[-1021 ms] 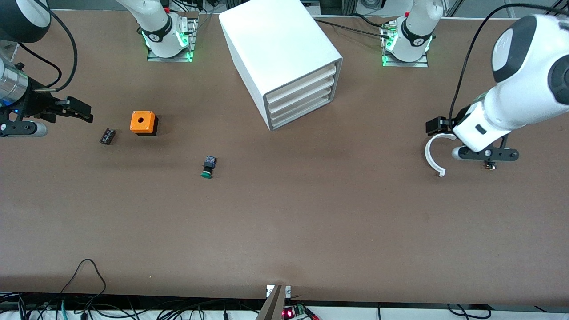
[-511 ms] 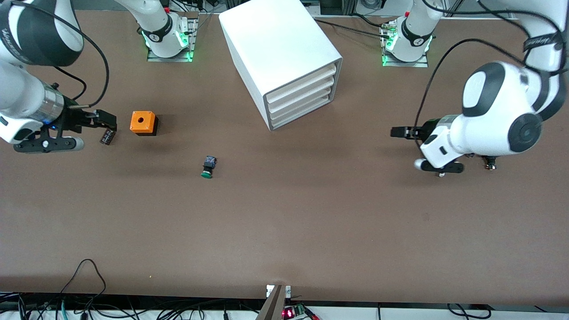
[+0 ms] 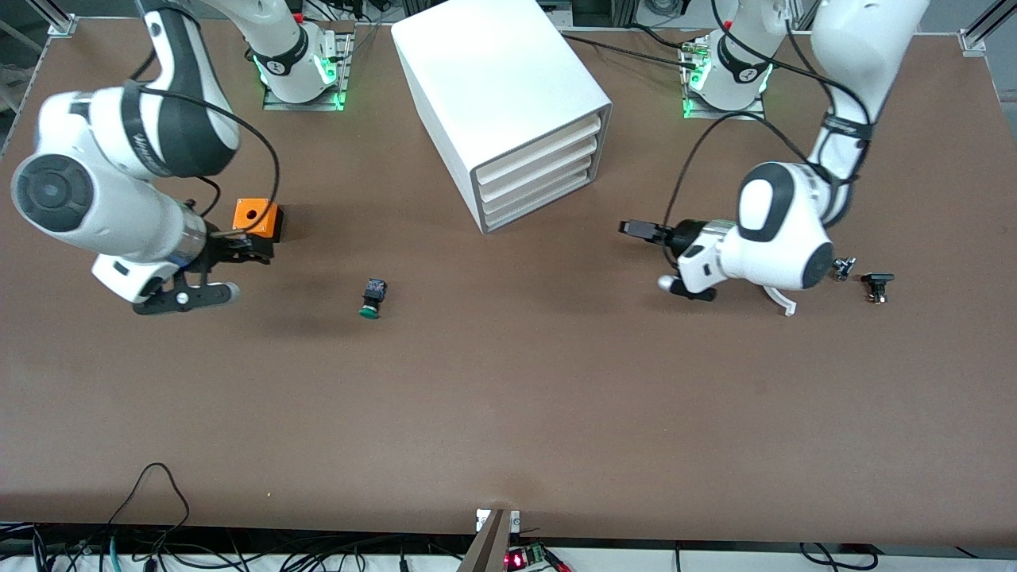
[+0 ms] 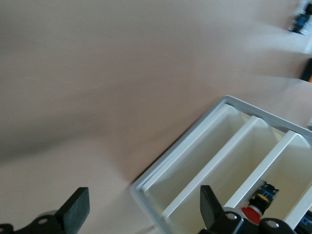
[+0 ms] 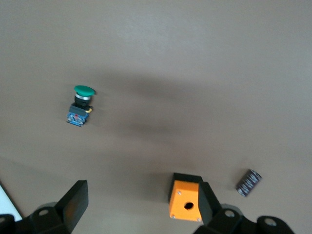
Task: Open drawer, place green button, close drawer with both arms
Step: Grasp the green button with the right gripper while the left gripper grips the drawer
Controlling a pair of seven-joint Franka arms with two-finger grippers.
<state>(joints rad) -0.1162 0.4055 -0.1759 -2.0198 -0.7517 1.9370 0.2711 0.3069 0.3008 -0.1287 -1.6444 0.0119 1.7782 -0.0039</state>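
Observation:
The white cabinet stands at the back middle, all four fronts shut. The drawer is its lowest front and also shows in the left wrist view. The button, green cap and dark body, lies on its side on the table nearer the front camera than the cabinet; it also shows in the right wrist view. My right gripper is open and empty, over the table beside the orange cube; it also shows in the right wrist view. My left gripper is open and empty, facing the cabinet's front from the left arm's end; it also shows in the left wrist view.
An orange cube with a hole sits toward the right arm's end, with a small black block beside it. A white curved piece and a small black part lie toward the left arm's end. A red-capped part shows inside a higher cabinet slot.
Both arms have swung in toward the middle. My right gripper moved past the black block to beside the orange cube. My left gripper moved closer to the cabinet's front.

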